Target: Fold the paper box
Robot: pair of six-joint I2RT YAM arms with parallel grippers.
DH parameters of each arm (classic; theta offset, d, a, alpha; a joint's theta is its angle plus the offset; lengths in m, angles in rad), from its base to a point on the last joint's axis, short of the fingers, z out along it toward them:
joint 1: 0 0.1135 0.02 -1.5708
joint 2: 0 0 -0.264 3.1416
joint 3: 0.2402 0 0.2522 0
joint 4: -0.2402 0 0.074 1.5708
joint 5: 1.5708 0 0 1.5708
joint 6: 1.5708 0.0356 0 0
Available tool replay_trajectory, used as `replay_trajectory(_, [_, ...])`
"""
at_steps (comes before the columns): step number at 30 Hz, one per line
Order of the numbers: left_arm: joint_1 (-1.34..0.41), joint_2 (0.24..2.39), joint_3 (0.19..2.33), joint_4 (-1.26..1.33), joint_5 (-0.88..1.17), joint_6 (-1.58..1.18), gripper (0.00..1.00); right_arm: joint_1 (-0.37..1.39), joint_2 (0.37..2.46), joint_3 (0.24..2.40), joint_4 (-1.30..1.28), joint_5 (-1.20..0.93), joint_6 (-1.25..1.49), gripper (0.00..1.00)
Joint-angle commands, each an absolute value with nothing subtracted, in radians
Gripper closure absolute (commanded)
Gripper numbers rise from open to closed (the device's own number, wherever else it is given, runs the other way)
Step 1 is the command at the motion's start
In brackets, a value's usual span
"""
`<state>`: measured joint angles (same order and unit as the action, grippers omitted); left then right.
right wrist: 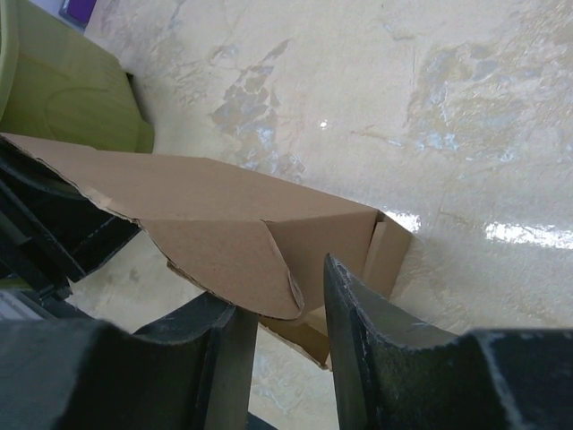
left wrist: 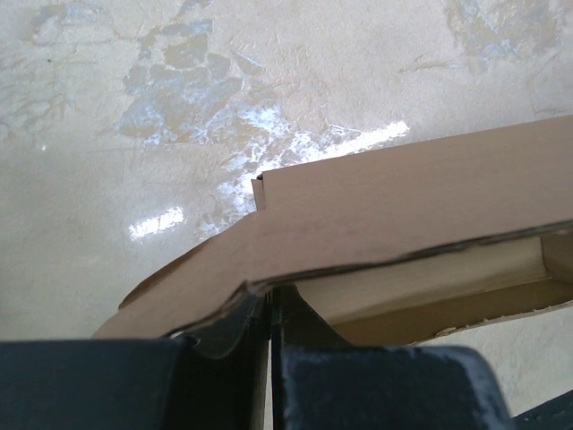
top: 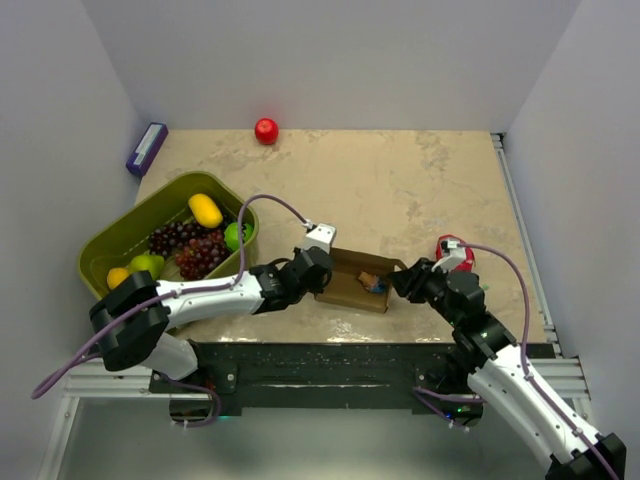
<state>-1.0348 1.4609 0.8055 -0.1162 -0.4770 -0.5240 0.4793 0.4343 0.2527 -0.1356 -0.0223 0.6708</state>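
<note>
Lab: white enclosure walls (top: 330,60), aluminium frame (top: 100,378)

1. Soft, even light from above; the overhead view is bright and sharp, with only faint shadows beneath the arms (top: 200,293).
2. White glare streaks lie on the glossy table (left wrist: 295,148) in both wrist views.
3. There the near fingers (left wrist: 376,394) are dark and out of focus; the paper box (left wrist: 403,206) looks fairly crisp.

matt brown paper box (top: 345,284), glossy marbled table (top: 400,180)
</note>
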Motion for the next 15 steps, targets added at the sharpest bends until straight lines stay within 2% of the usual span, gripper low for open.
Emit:
replay_trajectory(1, [-1.051, 1.477, 0.787, -0.066, -0.434, -0.581, 0.93, 0.497, 0.437, 0.232, -0.08, -0.031, 0.698, 0.63])
replay_trajectory(5, [-1.06, 1.483, 0.801, -0.052, -0.416, -0.589, 0.93, 0.514, 0.431, 0.218, -0.077, -0.015, 0.709, 0.66])
replay_trajectory(9, [-1.074, 1.496, 0.802, -0.041, -0.407, -0.594, 0.93, 0.525, 0.439, 0.21, -0.055, -0.011, 0.721, 0.73])
replay_trajectory(15, [-1.081, 1.506, 0.79, -0.043, -0.408, -0.601, 0.94, 0.537, 0.459, 0.203, -0.075, 0.02, 0.71, 0.77])
